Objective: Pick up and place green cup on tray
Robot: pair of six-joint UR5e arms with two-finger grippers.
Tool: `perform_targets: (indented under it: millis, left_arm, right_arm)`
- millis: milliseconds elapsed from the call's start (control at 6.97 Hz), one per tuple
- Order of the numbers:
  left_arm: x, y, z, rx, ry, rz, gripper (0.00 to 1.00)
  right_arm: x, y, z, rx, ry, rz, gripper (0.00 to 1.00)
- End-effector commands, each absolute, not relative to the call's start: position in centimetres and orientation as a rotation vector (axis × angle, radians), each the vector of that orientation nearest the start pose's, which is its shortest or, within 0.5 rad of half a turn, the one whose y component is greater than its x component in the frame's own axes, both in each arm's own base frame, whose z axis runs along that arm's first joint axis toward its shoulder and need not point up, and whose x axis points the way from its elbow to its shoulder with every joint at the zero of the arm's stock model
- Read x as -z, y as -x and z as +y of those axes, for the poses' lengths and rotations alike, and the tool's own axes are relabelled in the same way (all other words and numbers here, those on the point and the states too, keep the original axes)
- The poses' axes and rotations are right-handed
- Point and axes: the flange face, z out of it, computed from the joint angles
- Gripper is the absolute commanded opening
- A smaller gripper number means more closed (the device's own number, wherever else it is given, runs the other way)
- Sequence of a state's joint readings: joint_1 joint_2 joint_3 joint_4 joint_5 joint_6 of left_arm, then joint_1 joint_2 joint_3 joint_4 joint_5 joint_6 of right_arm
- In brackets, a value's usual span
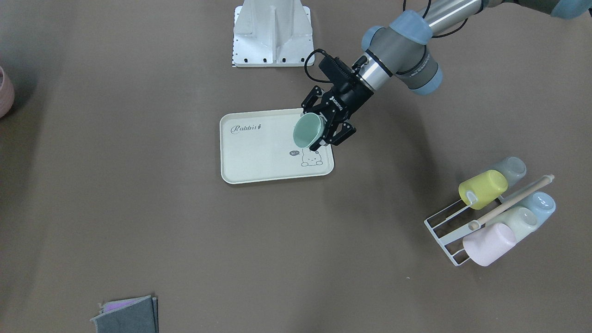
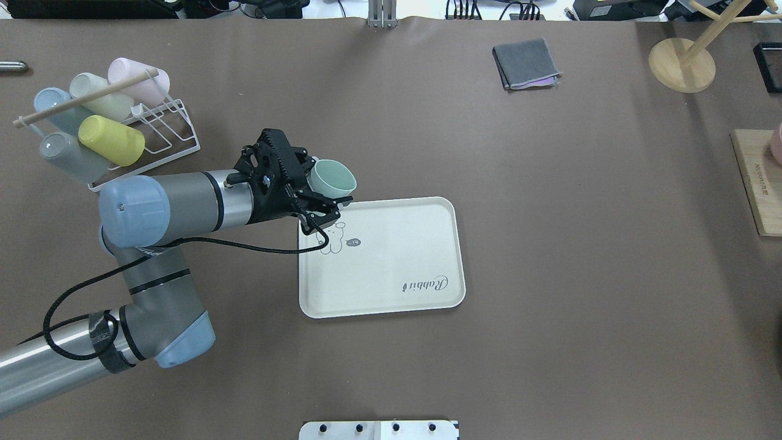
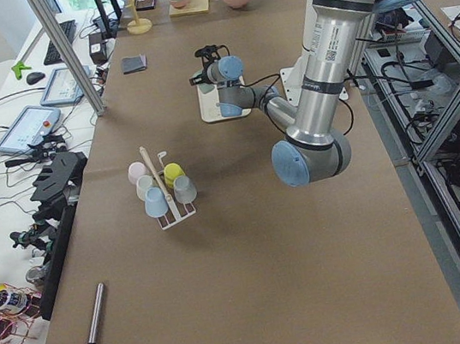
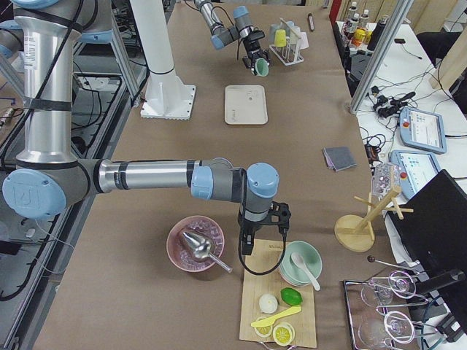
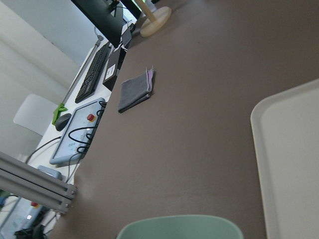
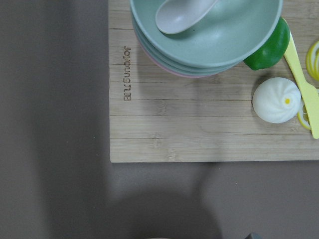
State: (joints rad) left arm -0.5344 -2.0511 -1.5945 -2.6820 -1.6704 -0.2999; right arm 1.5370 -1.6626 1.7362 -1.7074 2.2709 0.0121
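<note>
The left jaws are closed on the green cup [image 1: 307, 131], gripping it by its side and holding it tilted in the air with its open mouth showing. The black body behind them carries white "ROBOTIQ" lettering. In the overhead view the cup hangs at the 10 o'clock corner of the cream tray [image 2: 379, 269], which lies on the brown desk [image 2: 580, 275] and reads "Rabbit", with "hi" beside a bunny drawing. The right jaws hang over a wooden board [image 6: 199, 129] whose engraving is unclear; they stand fully open.
</note>
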Motion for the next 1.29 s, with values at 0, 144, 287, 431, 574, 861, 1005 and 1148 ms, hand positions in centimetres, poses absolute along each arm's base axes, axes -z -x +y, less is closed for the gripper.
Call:
perform_targets:
  millis: [0, 144, 287, 431, 574, 861, 1005, 1148]
  left_arm:
    - [-23.7, -53.2, -43.6, -0.642, -1.184, 1.115, 0.26]
    - [-23.8, -56.0, -42.5, -0.677, -1.16, 1.121, 0.26]
    - [-23.4, -58.2, -41.5, -0.702, -1.145, 1.134, 0.27]
    - [-23.0, -59.7, -41.4, -0.76, -1.184, 1.103, 0.3]
    - [-22.9, -59.9, -41.4, -0.771, -1.229, 1.115, 0.3]
    - [-24.6, -59.0, -40.9, -0.728, -1.367, 1.225, 0.3]
    - [-24.9, -58.4, -40.7, -0.704, -1.421, 1.276, 0.3]
    - [-26.5, -58.4, -40.6, -0.689, -1.461, 1.308, 0.3]
  right_arm:
    - [-63.5, -5.3, -45.1, 0.001, 0.069, -0.706, 1.0]
    - [-63.6, -5.3, -45.1, -0.001, 0.071, -0.705, 1.0]
    - [-63.7, -5.3, -45.1, -0.003, 0.075, -0.705, 1.0]
    - [-63.7, -5.3, -45.1, -0.005, 0.075, -0.707, 1.0]
    - [-63.4, -5.3, -45.1, -0.001, 0.069, -0.709, 1.0]
    - [-63.2, -5.2, -45.2, -0.001, 0.068, -0.729, 1.0]
    - [-63.3, -5.2, -45.1, -0.001, 0.069, -0.729, 1.0]
    - [-63.1, -5.1, -45.2, 0.0, 0.066, -0.733, 1.0]
